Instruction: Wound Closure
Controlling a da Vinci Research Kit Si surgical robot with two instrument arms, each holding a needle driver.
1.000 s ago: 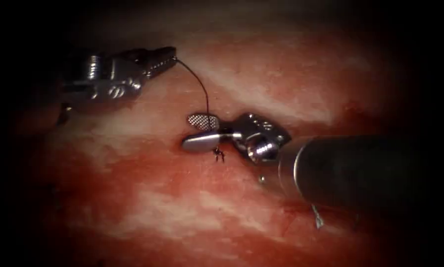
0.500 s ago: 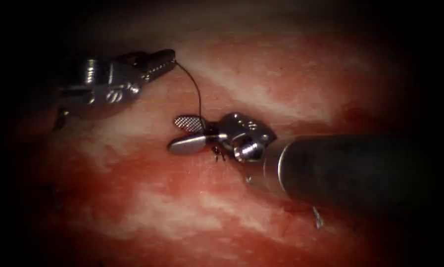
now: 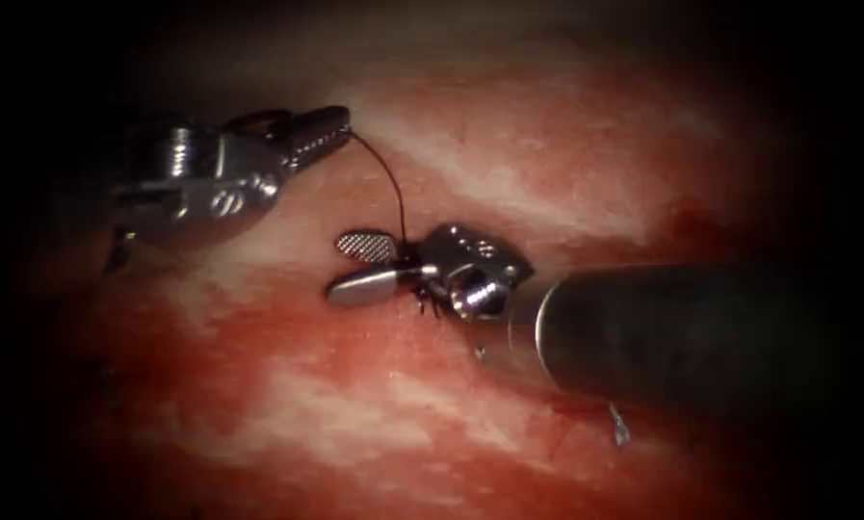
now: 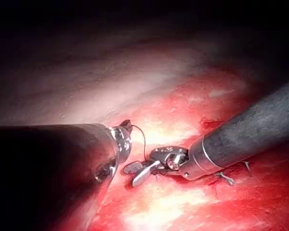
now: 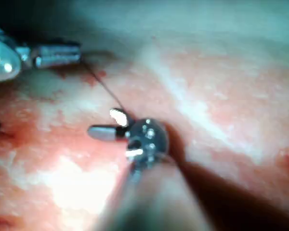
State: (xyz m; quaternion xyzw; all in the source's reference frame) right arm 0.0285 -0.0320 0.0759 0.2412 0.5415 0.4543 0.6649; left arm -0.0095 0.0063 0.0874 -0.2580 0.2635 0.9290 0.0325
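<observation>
In the endoscope view, the left arm's tool (image 3: 330, 123) is lying over the upper left of the tissue (image 3: 509, 424), its jaws clenched on the end of the thread (image 3: 393, 183). The thread is curving down from that tip to a small dark knot (image 3: 424, 300) sitting on the tissue, where short cut ends are sticking out. The right arm's tool (image 3: 359, 267) is reaching in from the right with its jaws spread apart, one on each side of the thread just above the knot, gripping nothing. A short cut end of thread (image 3: 618, 426) is lying on the tissue below the right shaft. I am seeing no needle here, and I cannot make out the line of the cut itself.

In the left wrist view, the left arm's tool (image 4: 126, 125) is pointing away past its dark shaft, pinching the thread (image 4: 143, 142) at its tip. The thread is dropping towards the right arm's tool (image 4: 136, 173), whose jaws are standing released over the red, wet tissue (image 4: 192, 207). Small cut ends of thread (image 4: 225, 178) are lying beside the right shaft.

In the right wrist view, the right arm's tool (image 5: 108, 124) is showing its two jaws splayed open, the thread (image 5: 103, 89) running between them. The strand is stretching up to the left arm's tool (image 5: 70, 54), which is closed on it over the tissue (image 5: 231, 120).
</observation>
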